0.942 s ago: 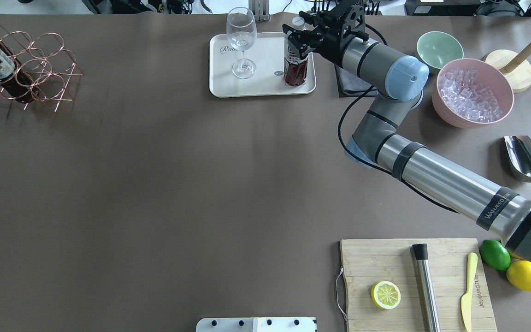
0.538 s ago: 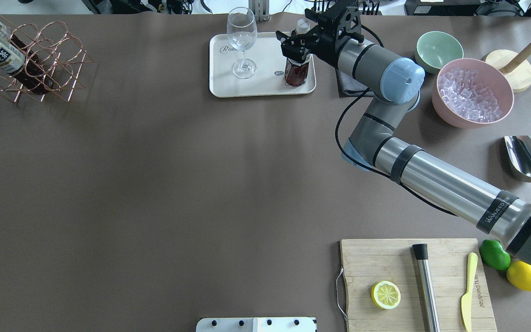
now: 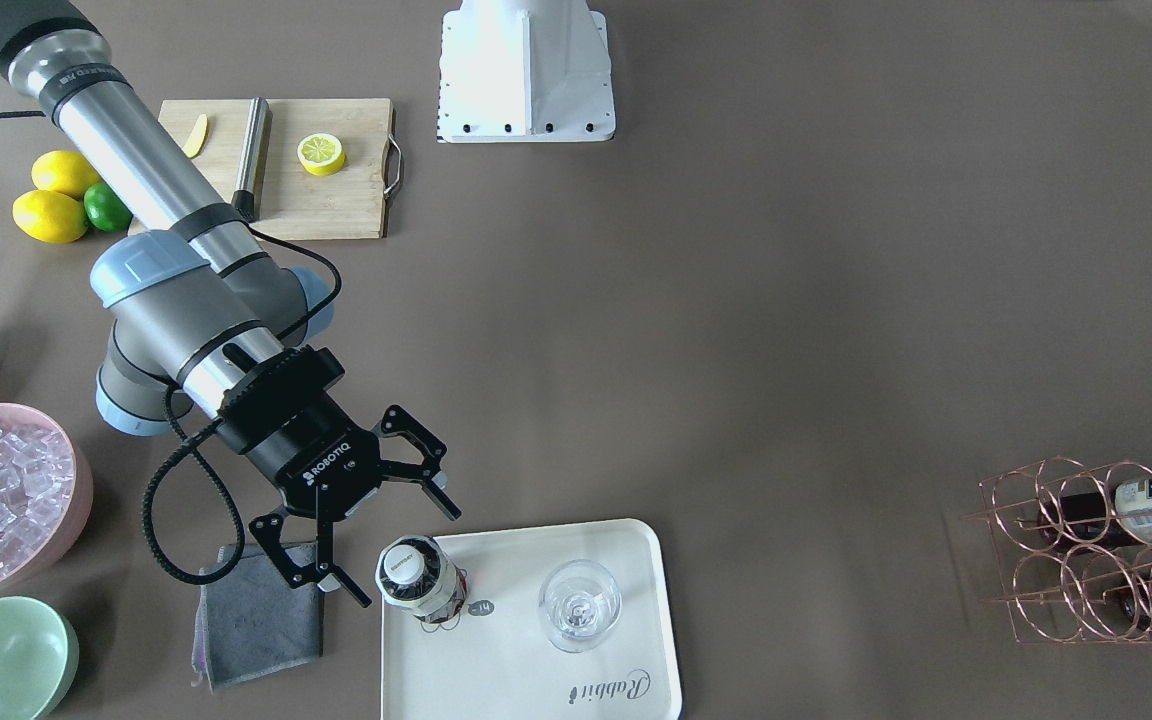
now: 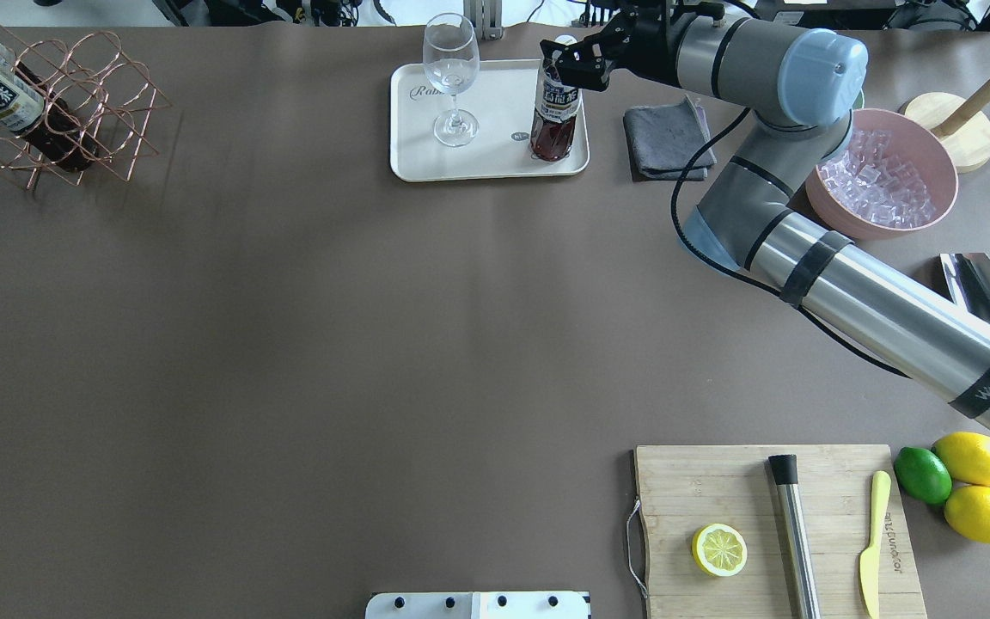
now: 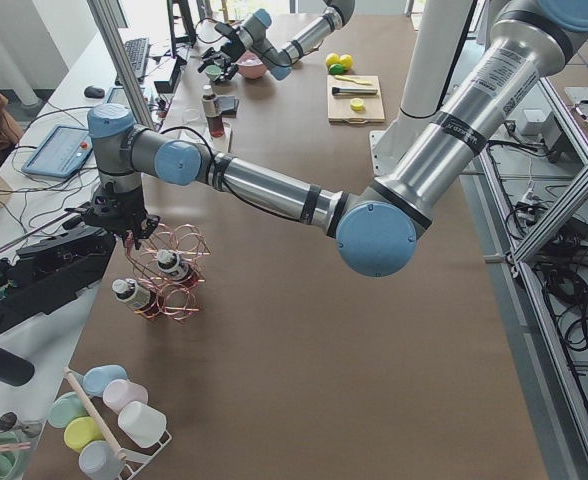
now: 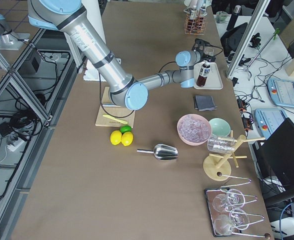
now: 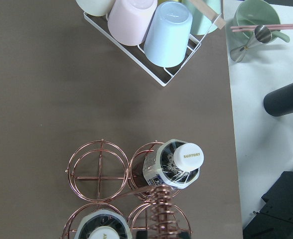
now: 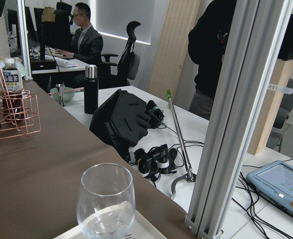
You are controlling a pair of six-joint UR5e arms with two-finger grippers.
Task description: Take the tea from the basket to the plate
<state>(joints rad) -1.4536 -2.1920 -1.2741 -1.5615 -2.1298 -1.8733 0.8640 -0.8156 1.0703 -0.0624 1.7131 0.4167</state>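
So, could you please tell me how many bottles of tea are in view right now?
3. One tea bottle stands on the plate near the glass; two more sit in the basket. I see none hidden.

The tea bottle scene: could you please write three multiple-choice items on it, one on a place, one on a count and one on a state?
1. Where does the tea bottle that is outside the basket stand?
A. on the cutting board
B. in the pink bowl
C. on the cream tray

2. How many tea bottles are in the basket?
A. none
B. two
C. four

3. How do the jaws of the right gripper stand?
A. open
B. shut on the glass
C. shut on the cloth

Answers:
1 C: the bottle stands upright near a corner of the tray.
2 B: the left wrist view shows two capped bottles in the ring cells.
3 A: in the front-facing view the jaws are spread wide, one to each side of the bottle's cap.
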